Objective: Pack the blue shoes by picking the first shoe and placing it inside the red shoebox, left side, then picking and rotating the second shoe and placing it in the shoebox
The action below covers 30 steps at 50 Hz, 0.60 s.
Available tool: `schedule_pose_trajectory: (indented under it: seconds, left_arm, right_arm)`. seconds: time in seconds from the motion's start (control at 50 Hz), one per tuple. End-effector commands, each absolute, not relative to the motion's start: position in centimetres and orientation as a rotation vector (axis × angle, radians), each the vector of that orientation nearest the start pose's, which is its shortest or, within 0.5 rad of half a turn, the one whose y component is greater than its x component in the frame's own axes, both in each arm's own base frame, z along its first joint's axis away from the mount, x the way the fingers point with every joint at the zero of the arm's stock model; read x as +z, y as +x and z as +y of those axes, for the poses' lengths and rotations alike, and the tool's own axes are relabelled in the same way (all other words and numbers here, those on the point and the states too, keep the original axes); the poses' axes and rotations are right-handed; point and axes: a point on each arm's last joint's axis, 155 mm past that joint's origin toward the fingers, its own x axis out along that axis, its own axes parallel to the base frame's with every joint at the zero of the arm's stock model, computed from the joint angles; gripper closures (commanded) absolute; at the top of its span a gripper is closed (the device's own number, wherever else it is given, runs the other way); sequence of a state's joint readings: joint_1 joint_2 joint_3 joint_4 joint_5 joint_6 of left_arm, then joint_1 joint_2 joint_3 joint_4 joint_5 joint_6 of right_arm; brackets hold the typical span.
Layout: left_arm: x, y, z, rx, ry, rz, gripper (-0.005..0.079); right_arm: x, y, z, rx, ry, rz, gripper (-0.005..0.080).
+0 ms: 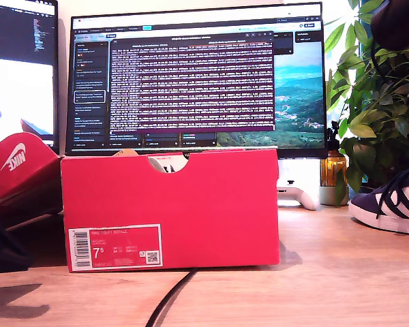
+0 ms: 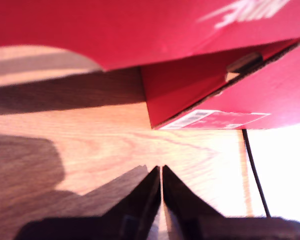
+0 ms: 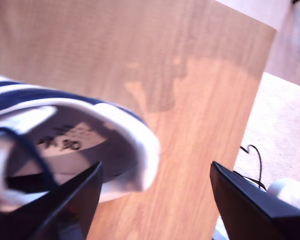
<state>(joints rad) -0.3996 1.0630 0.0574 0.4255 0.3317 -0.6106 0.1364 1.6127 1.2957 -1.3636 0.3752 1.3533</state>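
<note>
Standing behind red shoebox [image 1: 170, 211], monitor [image 1: 191, 82]; houseplant [image 1: 378, 102] beside blue shoe [image 1: 392, 201].

This is looking like a desk in a home office or a small robotics workspace. A wide monitor [image 1: 196, 78] is filling the upper middle of the exterior view, showing a terminal window full of log text over a landscape wallpaper, and a second screen [image 1: 20, 68] is glowing at the upper left of that frame. A leafy houseplant [image 1: 376, 88] is standing at the upper right, with a white game controller [image 1: 296, 195] lying below the monitor. A wooden desktop [image 1: 327, 272] is running across the bottom, with a black cable [image 1: 169, 300] trailing over it.
</note>
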Motion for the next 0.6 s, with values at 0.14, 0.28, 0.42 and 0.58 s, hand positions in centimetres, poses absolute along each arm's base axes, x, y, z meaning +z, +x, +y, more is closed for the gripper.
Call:
schedule_pose_trajectory:
  seconds: [0.14,0.28,0.42,0.58]
  left_arm:
    - [2.0,22.5,-16.1,-0.506,-0.535,0.803,0.0762]
    - [2.0,22.5,-16.1,-0.506,-0.535,0.803,0.0762]
    - [2.0,22.5,-16.1,-0.506,-0.535,0.803,0.0762]
    - [2.0,22.5,-16.1,-0.506,-0.535,0.803,0.0762]
  right_arm:
    - [9.5,24.3,-4.1,-1.267,0.639,1.169,0.0172]
    - [8.2,24.7,-4.0,-1.256,0.665,1.155,0.0183]
    - [7.2,25.0,-4.0,-1.249,0.691,1.14,0.0184]
    - [5.6,25.4,-3.7,-1.233,0.76,1.142,0.0439]
